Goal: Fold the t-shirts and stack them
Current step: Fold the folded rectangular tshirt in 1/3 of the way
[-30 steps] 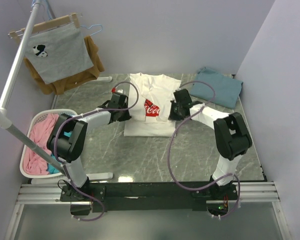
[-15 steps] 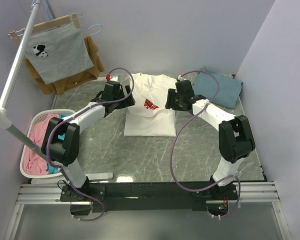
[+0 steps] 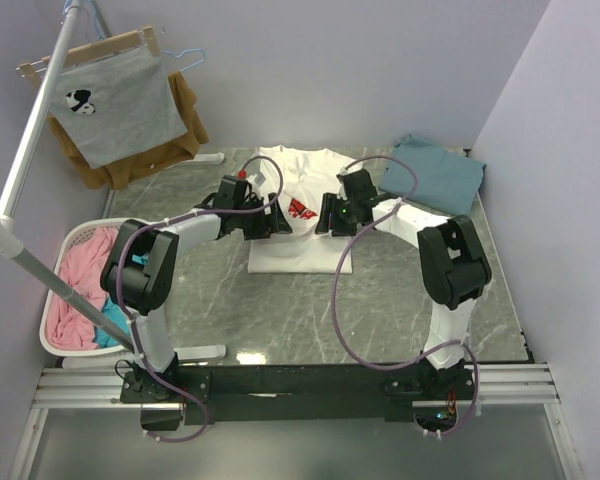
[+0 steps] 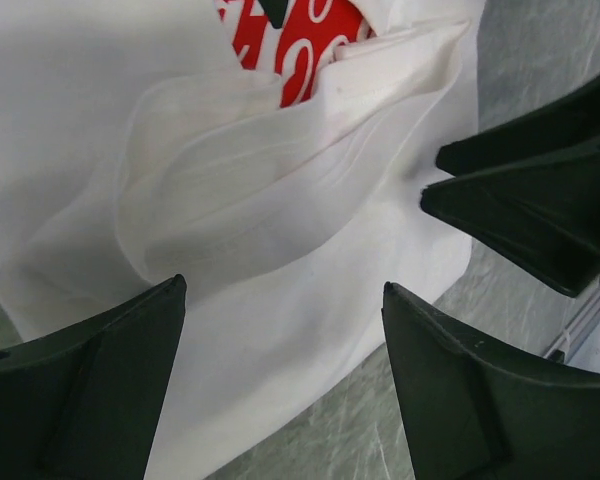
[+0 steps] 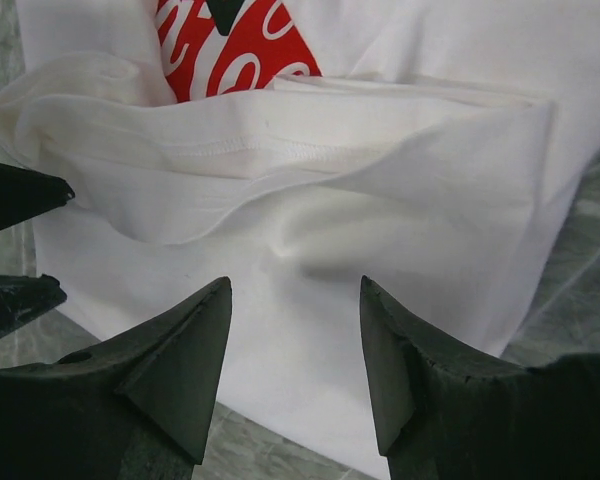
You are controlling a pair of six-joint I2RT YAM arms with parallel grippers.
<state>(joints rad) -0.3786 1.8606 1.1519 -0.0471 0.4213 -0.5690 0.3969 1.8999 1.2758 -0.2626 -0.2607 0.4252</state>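
Top external alone shows teal tee (image 3: 445, 180); wrists, white tee (image 4: 280, 250).

The left arm (image 3: 185, 230) and the right arm (image 3: 410, 220) reach forward and bend inward, wrists angled down, tools facing each other. The left tool (image 4: 280, 290) has its fingers spread wide, gripping nothing. The right tool (image 5: 295, 283) is likewise parted and empty, tips near the left's.

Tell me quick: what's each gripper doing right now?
Left gripper: open, empty, over the white t-shirt.
Right gripper: open, empty, over the same shirt.
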